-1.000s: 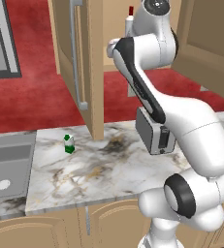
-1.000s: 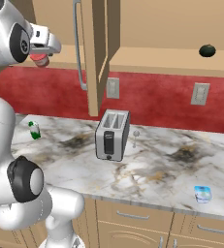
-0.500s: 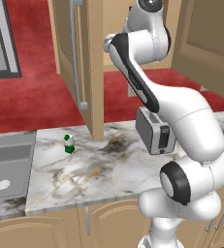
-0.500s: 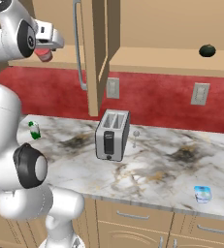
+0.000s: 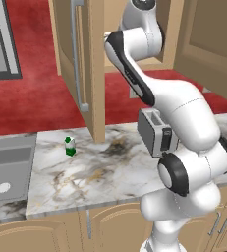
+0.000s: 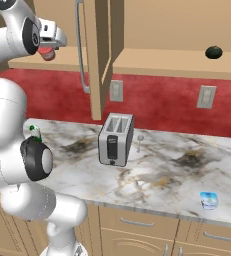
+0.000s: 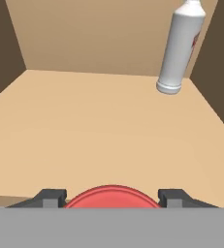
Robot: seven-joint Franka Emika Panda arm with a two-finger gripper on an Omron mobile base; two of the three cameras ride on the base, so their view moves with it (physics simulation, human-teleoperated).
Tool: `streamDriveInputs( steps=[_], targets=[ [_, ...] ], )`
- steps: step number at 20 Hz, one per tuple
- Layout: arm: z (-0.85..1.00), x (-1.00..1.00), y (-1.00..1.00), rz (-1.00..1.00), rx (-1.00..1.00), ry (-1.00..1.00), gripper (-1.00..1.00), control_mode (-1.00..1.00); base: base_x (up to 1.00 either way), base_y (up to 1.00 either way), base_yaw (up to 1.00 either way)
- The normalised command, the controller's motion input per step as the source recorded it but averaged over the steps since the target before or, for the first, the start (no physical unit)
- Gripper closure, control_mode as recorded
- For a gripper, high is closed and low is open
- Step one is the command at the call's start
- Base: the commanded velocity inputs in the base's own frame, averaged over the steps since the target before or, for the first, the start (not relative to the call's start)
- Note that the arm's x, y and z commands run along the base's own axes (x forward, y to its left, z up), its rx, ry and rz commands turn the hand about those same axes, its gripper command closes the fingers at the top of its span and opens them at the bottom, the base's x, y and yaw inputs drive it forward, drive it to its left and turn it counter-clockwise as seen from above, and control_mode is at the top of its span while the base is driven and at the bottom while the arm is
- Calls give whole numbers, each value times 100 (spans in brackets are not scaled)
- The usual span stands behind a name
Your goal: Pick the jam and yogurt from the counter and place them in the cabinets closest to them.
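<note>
My gripper (image 7: 112, 198) is shut on the jam (image 7: 112, 194), a red pot whose top shows between the two dark fingertips (image 7: 50, 197). It hovers at the front edge of a wooden shelf inside the open cabinets (image 7: 108, 126). From the right base view the gripper (image 6: 49, 46) is raised high at the left with the jam (image 6: 47, 53) under it, beside the open cabinet door (image 6: 101, 50). The yogurt (image 6: 209, 200), a small white and light blue cup, stands on the counter near the front right edge.
A white bottle (image 7: 179, 48) stands at the back right of the shelf. A toaster (image 6: 116, 139) sits mid-counter, and a small green-and-white container (image 5: 70, 145) stands to its left. A sink (image 5: 7, 167) lies at the far left. A dark green round object (image 6: 214, 51) rests on the cabinet ledge.
The arm has carried the jam a little further up and toward the open cabinet. Nothing on the counter has moved.
</note>
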Motion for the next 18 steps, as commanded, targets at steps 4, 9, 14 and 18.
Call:
streamDriveInputs(
  steps=[4, 9, 14, 18],
  targets=[
    [-3, 27, 13, 0, -1, 0, 100, -100, 0, 0, 0],
    [-11, 28, 12, 0, -2, 0, 100, -100, 0, 0, 0],
    [-2, 37, 8, 0, 0, 0, 100, -100, 0, 0, 0],
    [0, 43, 1, 0, 0, 2, 100, -100, 0, 0, 0]
  ],
)
